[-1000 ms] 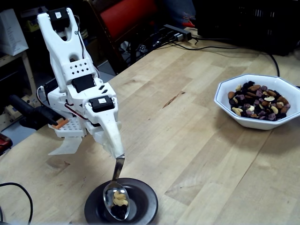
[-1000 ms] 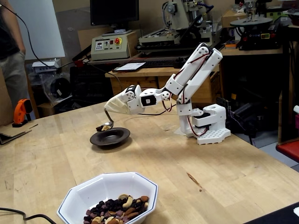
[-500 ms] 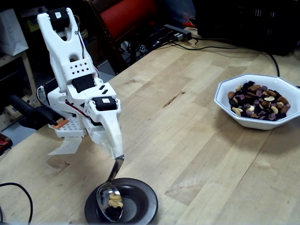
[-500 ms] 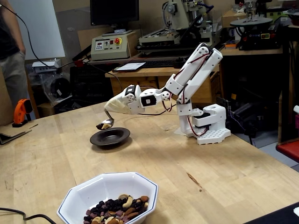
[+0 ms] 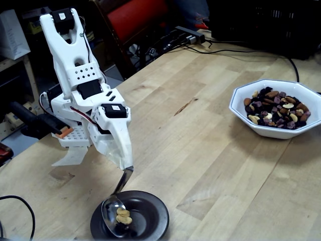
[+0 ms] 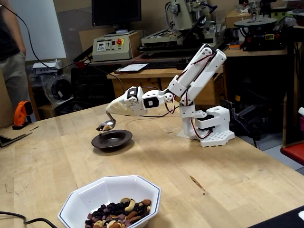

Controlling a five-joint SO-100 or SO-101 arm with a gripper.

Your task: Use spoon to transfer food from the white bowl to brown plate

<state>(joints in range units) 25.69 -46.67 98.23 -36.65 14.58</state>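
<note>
- No brand name, label or writing can be read in either fixed view; the control box on the far bench is too small to make out.
- In one fixed view, leftmost stands the white arm, its tip sloping down and to the right. No two fingers show at that tip, so I cannot tell whether the gripper is spread or pressed together; the spoon's handle comes straight out of it.
- The spoon hangs just below the tip, its oval bowl over the left part of the brown plate. A few tan nuts and a dark piece of the food lie in it.
- Well to the right of the tip and apart from it, the white bowl sits on the wooden table, holding more of the mix.
- In the other fixed view, the spoon is leftmost, held slightly above the plate and near its left rim; whether they touch cannot be told.
- The arm reaches in from the right, and the bowl lies nearer the camera than the tip, well apart from it.
</note>
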